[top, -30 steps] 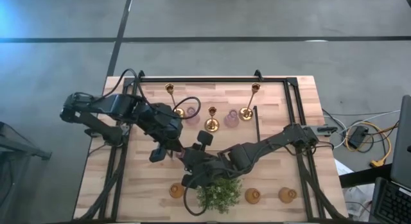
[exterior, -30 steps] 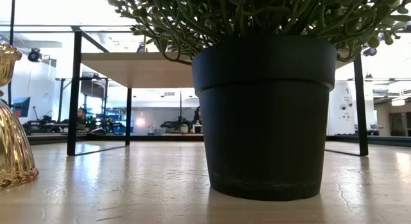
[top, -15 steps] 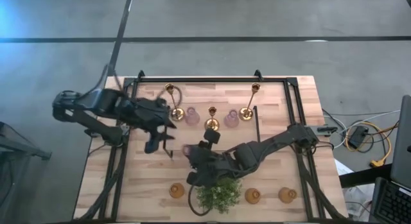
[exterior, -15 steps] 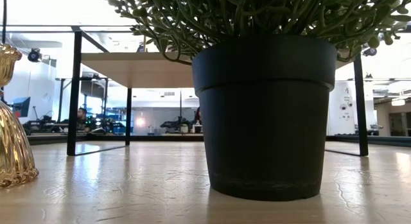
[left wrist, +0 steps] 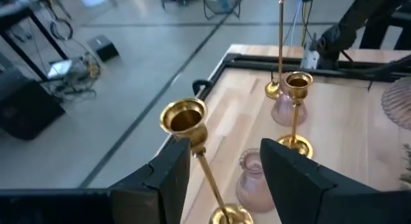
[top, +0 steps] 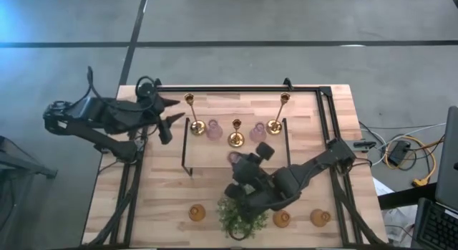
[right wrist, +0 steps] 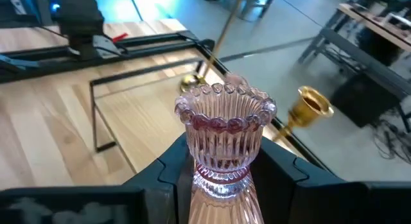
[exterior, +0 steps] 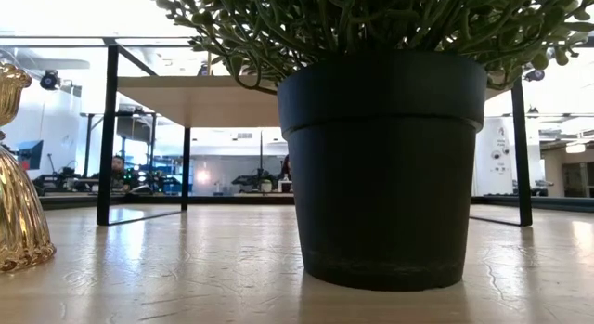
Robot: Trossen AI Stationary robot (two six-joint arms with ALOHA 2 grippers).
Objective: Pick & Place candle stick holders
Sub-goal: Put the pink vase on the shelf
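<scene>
At the far left, the left gripper (top: 172, 110) hung with fingers apart and empty, just beside a slim brass holder (left wrist: 186, 120) in the far row. Toward the middle, the right gripper (right wrist: 221, 179) pinched a ribbed pink glass holder (right wrist: 225, 131) by its narrow waist, above the table (top: 164, 193) near the plant (top: 242, 215). The glass looked rigid, slippery and chip-prone; gripping low on the waist seemed safest.

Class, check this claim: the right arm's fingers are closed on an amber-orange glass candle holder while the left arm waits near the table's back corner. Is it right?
One detail is wrong: the right gripper is closed on a pink-lilac glass holder, not an amber-orange one, as the right wrist view shows. The left gripper does wait near the back corner.
</scene>
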